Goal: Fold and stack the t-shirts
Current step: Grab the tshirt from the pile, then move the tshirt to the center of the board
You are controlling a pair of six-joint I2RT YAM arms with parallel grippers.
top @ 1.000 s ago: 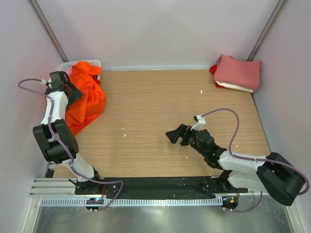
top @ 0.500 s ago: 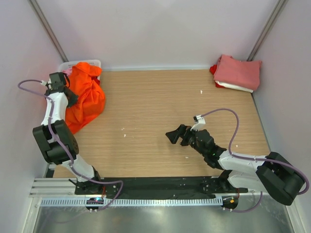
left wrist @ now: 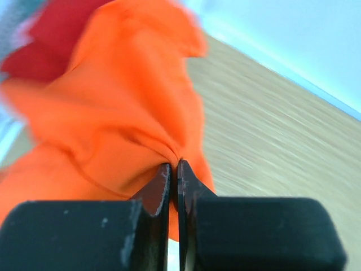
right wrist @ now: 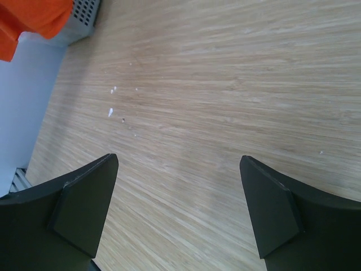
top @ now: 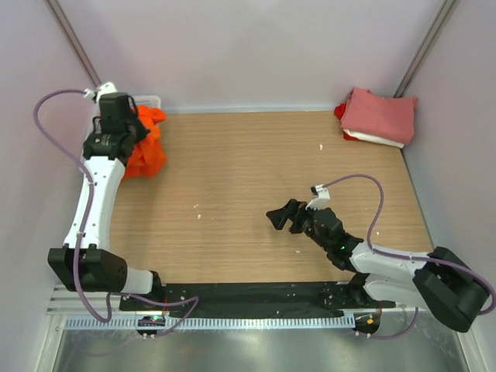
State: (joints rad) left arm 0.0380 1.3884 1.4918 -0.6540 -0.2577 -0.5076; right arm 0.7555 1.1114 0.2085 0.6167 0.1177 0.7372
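The bright orange t-shirt hangs bunched at the back left of the table, by the basket. My left gripper is shut on a fold of it. In the left wrist view the jaws meet with orange t-shirt cloth pinched between their tips, and red cloth shows behind. A folded stack of t-shirts, salmon-pink on top with white and red edges below, sits in the back right corner. My right gripper hovers open over bare wood, holding nothing.
A white mesh basket stands in the back left corner behind the orange shirt; its corner shows in the right wrist view. Small white specks lie on the wooden table. Pale walls close in the left, back and right sides.
My left gripper has shut on the orange shirt and risen toward the back, gathering the spread cloth into a smaller hanging bunch. The right arm has barely moved.
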